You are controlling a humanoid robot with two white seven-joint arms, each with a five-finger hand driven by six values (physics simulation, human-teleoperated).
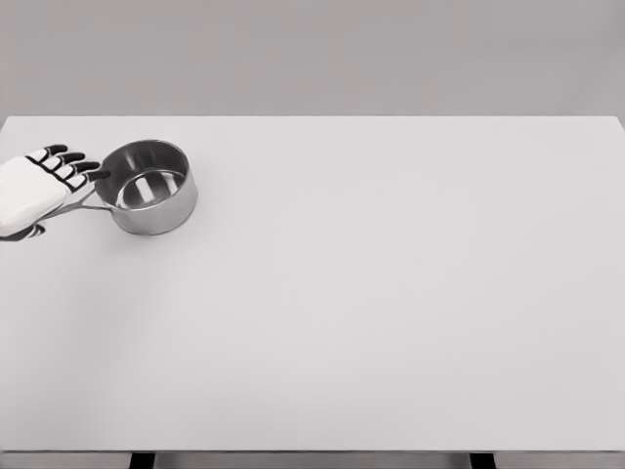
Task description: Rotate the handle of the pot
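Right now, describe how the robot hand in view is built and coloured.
Only the left robot hand shows: a blocky white back-of-hand shell, with segmented fingers banded white and black, ending in black tips. No cables, markings or sleeve are visible. The right arm is out of view.

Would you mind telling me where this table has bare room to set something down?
Everything right of the pot is bare, out to the table far, right and near edges. The strip in front of the pot is free too. The far-left corner is crowded: the left hand sits over the pot's handle.
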